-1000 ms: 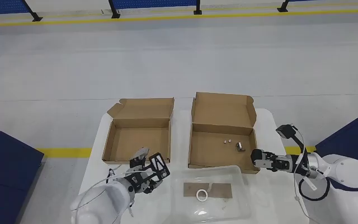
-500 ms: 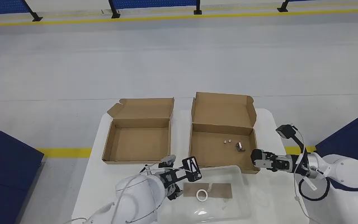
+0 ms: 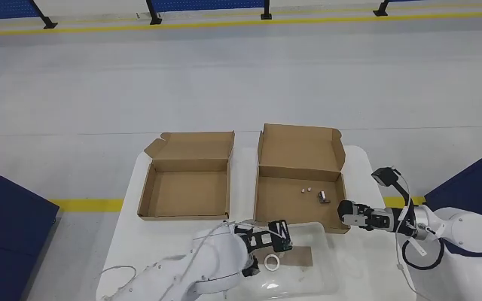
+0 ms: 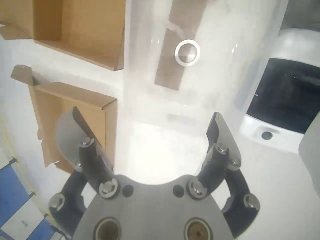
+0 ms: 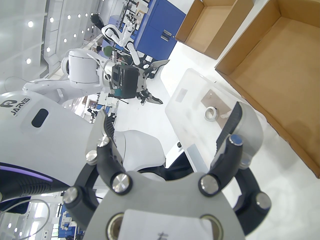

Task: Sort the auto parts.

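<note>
While L gripper (image 4: 147, 118) is hanging wide open, empty, over clear bin (image 4: 225, 76), it's risking clipping bin wall approaching ring (image 4: 187, 52); R gripper (image 5: 170, 112) is sitting open, empty.

We see a pale grey floor (image 3: 226, 83) crossed by a yellow line (image 3: 226, 22), blue panels (image 3: 203, 4) on black feet beyond it, a blue cabinet (image 5: 160, 36), and rows of round ceiling lights (image 5: 51, 19).

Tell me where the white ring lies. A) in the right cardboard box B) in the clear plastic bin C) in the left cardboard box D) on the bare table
B: the white ring lies on the floor of the clear plastic bin, outside both boxes.
</note>
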Available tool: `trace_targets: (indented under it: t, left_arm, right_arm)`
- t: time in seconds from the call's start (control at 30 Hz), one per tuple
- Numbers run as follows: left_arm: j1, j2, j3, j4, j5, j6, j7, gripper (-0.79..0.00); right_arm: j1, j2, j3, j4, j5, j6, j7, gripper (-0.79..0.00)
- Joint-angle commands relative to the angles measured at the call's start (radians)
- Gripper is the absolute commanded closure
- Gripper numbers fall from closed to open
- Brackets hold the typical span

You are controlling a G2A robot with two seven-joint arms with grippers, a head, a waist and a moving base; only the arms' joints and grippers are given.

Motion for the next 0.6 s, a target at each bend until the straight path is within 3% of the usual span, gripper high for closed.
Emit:
trace_targets:
  t: [0.0, 0.17, 0.57]
  left_arm:
    - [-0.082, -0.022, 0.053, 0.054, -0.09, 0.011, -0.01, -0.785]
    - [-0.178, -0.067, 0.131, 0.159, -0.169, 0.059, -0.032, -0.785]
    - [-0.182, -0.07, 0.133, 0.165, -0.17, 0.064, -0.032, -0.785]
  right_arm:
    - [0.0, 0.0, 0.0, 0.0, 0.0, 0.0, 0.0, -0.785]
    - [0.0, 0.0, 0.0, 0.0, 0.0, 0.0, 0.0, -0.785]
    - [0.0, 0.0, 0.0, 0.0, 0.0, 0.0, 0.0, -0.785]
